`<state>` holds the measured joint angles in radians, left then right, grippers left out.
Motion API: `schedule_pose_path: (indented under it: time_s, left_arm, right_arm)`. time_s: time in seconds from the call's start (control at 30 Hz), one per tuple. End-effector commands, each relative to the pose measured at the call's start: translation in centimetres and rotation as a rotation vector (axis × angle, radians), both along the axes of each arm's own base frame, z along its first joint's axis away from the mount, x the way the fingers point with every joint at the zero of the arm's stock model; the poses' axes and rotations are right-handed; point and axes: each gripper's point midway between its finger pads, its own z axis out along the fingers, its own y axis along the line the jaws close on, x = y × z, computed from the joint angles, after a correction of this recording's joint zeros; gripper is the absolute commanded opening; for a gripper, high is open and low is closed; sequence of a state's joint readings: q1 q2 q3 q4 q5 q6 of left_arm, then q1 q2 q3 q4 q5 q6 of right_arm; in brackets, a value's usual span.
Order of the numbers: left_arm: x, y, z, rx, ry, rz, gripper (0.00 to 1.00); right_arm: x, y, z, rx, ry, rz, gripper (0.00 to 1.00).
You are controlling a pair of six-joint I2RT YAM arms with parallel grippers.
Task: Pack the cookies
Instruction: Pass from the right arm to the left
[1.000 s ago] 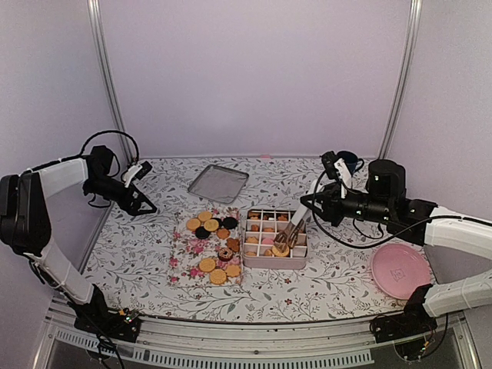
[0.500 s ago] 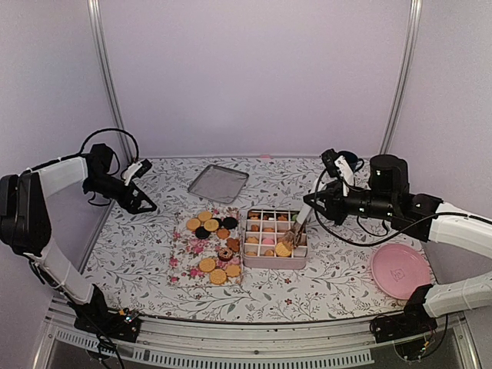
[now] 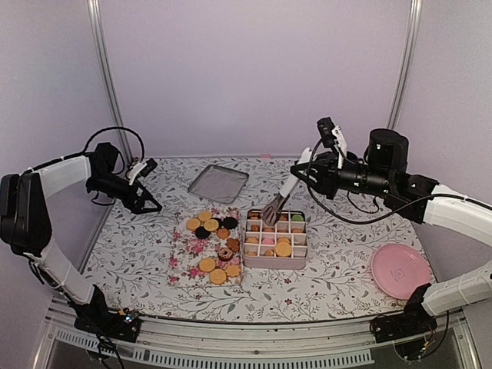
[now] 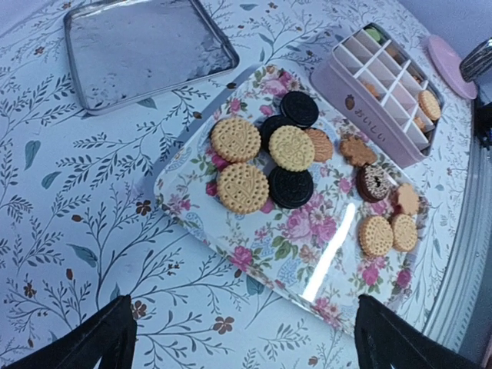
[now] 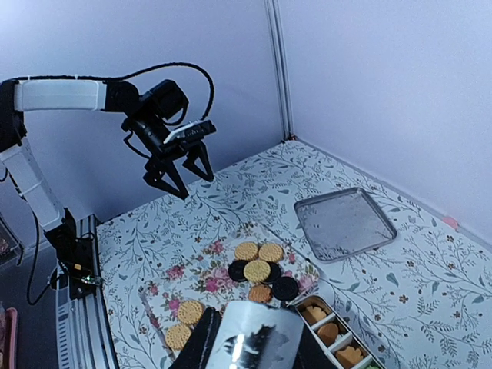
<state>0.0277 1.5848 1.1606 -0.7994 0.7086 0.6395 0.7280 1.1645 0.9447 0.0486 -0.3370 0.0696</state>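
Right claw (image 3: 308,171) gripping tongs (image 3: 274,207), cookies (image 4: 292,147) on tray (image 4: 307,231)

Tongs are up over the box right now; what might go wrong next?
The tongs hang at a slant from the right gripper; descending, their tips could catch the divided box's partitions. The cookies overlap in a heap on the floral tray, so pinching one may drag neighbours off.

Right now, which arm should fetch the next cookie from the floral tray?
Right. The right gripper holds the tongs above the divided box, beside the tray of cookies. The left gripper is open and empty, off to the tray's left.
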Motion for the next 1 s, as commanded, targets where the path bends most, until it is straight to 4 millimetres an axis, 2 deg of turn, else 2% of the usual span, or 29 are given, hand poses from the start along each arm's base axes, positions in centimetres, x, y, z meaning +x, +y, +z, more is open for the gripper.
schedule_pose_path:
  time_s: [0.0, 0.1, 0.2, 0.3, 0.37, 0.4, 0.53, 0.67, 0.87, 0.97]
  left_arm:
    - [-1.3, -2.6, 1.2, -0.082, 0.006, -0.081, 0.99]
    - [-2.8, -4.4, 1.5, -0.127, 0.014, -0.155, 0.99]
    - [-4.7, -6.3, 2.9, -0.197, 0.003, -0.257, 0.99]
    - [-6.7, -8.0, 4.1, -0.251, -0.009, -0.358, 0.98]
    - [-8.0, -8.9, 4.2, -0.267, -0.003, -0.418, 0.97]
    - [-8.5, -9.3, 4.0, -0.27, 0.006, -0.439, 0.96]
    - [-9.7, -10.3, 2.8, -0.276, 0.036, -0.49, 0.94]
    - [-10.0, -10.7, 2.0, -0.298, 0.058, -0.506, 0.92]
    - [-10.0, -11.3, 2.6, -0.34, 0.064, -0.535, 0.88]
    - [-10.7, -11.8, 2.6, -0.356, 0.087, -0.566, 0.83]
  right_arm:
    - [-0.2, 4.5, 3.3, 0.121, -0.04, 0.116, 0.22]
    - [0.1, 8.7, 2.1, 0.105, -0.031, 0.175, 0.22]
    - [0.5, 12.6, 1.2, 0.114, -0.017, 0.228, 0.22]
    - [1.2, 15.1, 1.2, 0.17, -0.007, 0.277, 0.24]
    - [1.6, 16.4, 1.6, 0.211, 0.0, 0.31, 0.25]
    - [1.7, 17.0, 1.2, 0.221, 0.024, 0.322, 0.26]
    - [2.0, 18.8, 1.3, 0.254, 0.049, 0.356, 0.28]
    - [2.0, 19.4, 1.1, 0.269, 0.068, 0.374, 0.3]
    - [2.0, 19.8, 0.7, 0.278, 0.089, 0.386, 0.32]
    - [2.0, 19.9, 0.7, 0.288, 0.091, 0.389, 0.33]
